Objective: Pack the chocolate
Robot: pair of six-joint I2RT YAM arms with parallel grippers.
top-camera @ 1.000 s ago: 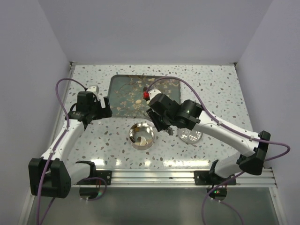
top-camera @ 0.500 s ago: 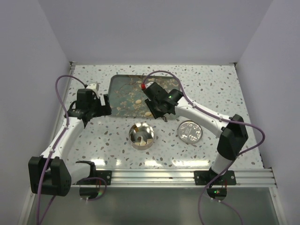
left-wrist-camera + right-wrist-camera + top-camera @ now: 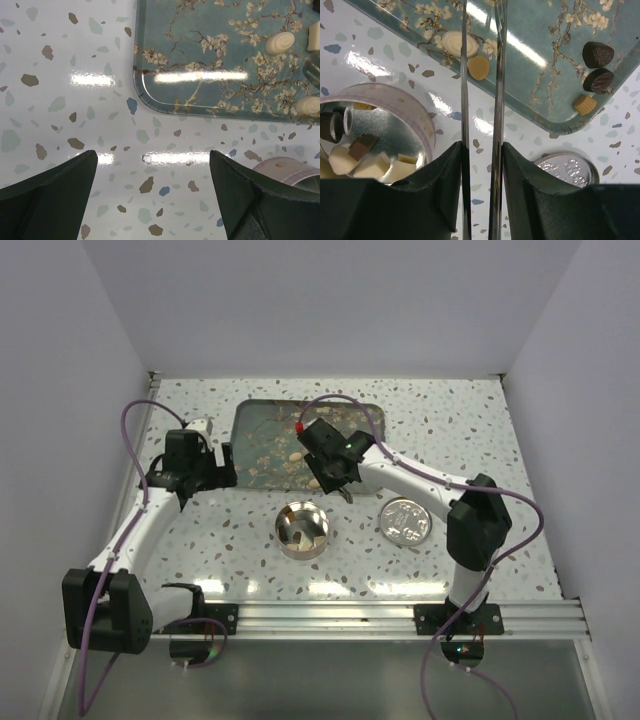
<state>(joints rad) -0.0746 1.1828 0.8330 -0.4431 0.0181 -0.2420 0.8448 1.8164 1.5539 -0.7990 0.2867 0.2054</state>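
Note:
Chocolate pieces lie on the floral teal tray (image 3: 262, 440): two cream ovals, a square cream piece, a caramel piece (image 3: 478, 67), two dark ones (image 3: 598, 54) and another caramel (image 3: 584, 104). The round tin (image 3: 302, 528) holds several cream and brown pieces (image 3: 367, 162). My right gripper (image 3: 481, 147) is shut on metal tongs (image 3: 464, 75) whose two blades reach over the tray's front edge, a narrow gap between them and nothing in it. It hangs above the tray's near edge (image 3: 332, 472). My left gripper (image 3: 152, 160) is open and empty over the table near the tray's front-left corner (image 3: 212, 468).
The tin's lid (image 3: 405, 521) lies flat to the right of the tin and shows in the right wrist view (image 3: 568, 172). Three cream pieces (image 3: 279, 42) on the tray (image 3: 150, 75) and the tin's rim (image 3: 290, 170) show in the left wrist view.
My right arm has swung left and back, from above the gap between tin and lid to the tray's front edge, tongs still held. The left arm has barely moved.

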